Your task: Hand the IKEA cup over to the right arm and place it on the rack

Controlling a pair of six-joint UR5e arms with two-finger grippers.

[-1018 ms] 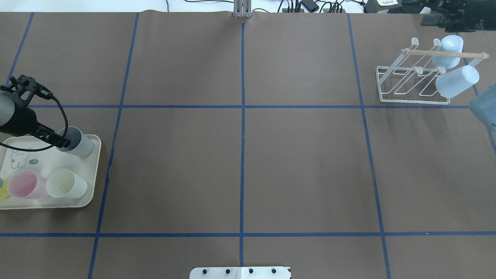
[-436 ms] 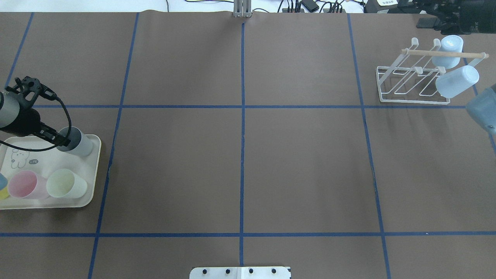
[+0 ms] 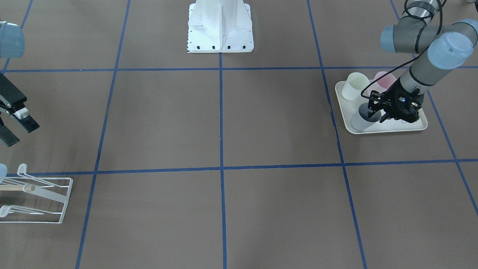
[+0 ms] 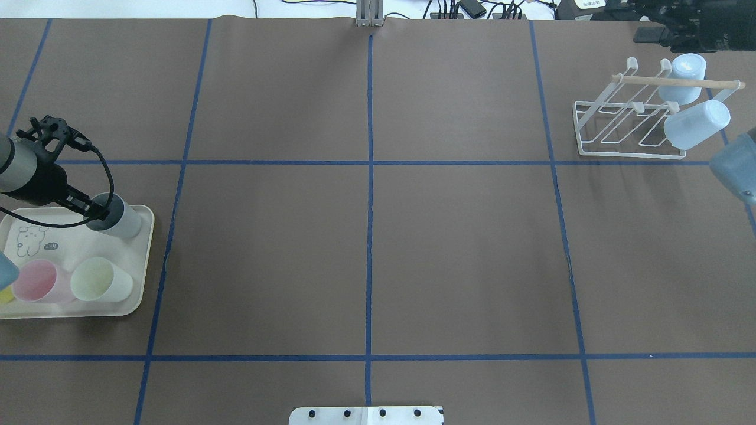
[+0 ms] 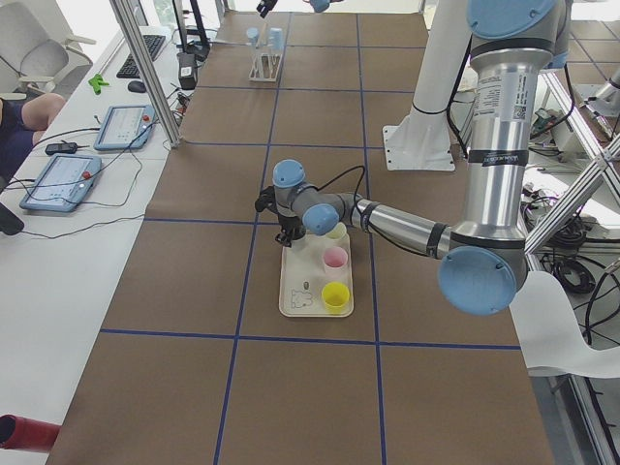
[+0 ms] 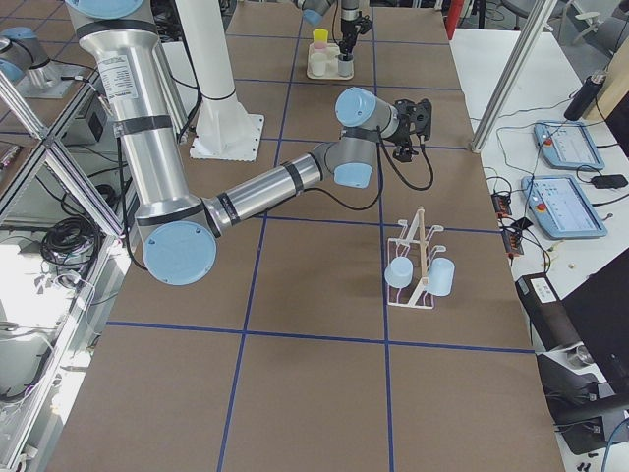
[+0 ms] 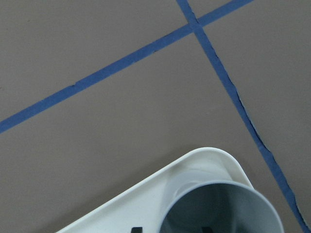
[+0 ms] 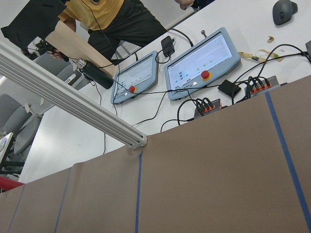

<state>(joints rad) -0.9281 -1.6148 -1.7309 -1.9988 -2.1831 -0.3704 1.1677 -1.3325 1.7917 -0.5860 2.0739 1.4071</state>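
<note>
While front view flips sides, left gripper point(image 3: 374, 116) down at grey cup point(image 3: 359, 121) at corner of cream tray point(image 3: 388, 129); right gripper point(image 3: 16, 129) empty, fingers spread, hanging near rack point(image 3: 41, 203). Overhead: grey cup upright in tray's far right corner; rack well apart, far right, two blue cups point(image 4: 697, 124) on it. Left wrist: one fingertip point(image 7: 208, 228) inside cup, other outside, wall between, jaws apart, not clamped.
</note>
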